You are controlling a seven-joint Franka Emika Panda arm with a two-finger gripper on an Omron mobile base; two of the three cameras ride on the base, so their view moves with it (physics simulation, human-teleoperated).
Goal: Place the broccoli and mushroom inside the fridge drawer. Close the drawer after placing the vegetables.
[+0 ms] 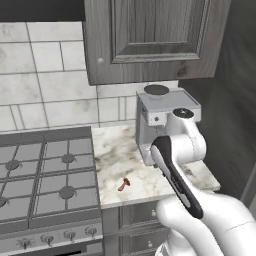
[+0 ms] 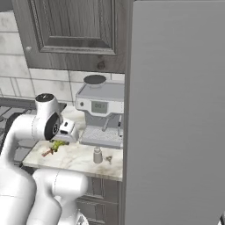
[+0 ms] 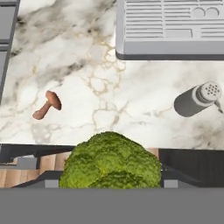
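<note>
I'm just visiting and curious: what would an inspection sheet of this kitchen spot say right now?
Surface: marble counter between stove and coffee machine.
Job's things: broccoli held up close in the gripper, off the counter; mushroom lying on its side on the marble.
Clutter: grey shaker standing beside the coffee machine.
Gripper: closed around the broccoli.
Cables: nothing seen.
Surroundings: gas stove, tiled wall, wood cabinet, grey fridge door.

Coffee machine (image 2: 102, 115); grey shaker (image 3: 197, 99); stove (image 1: 42, 180)
</note>
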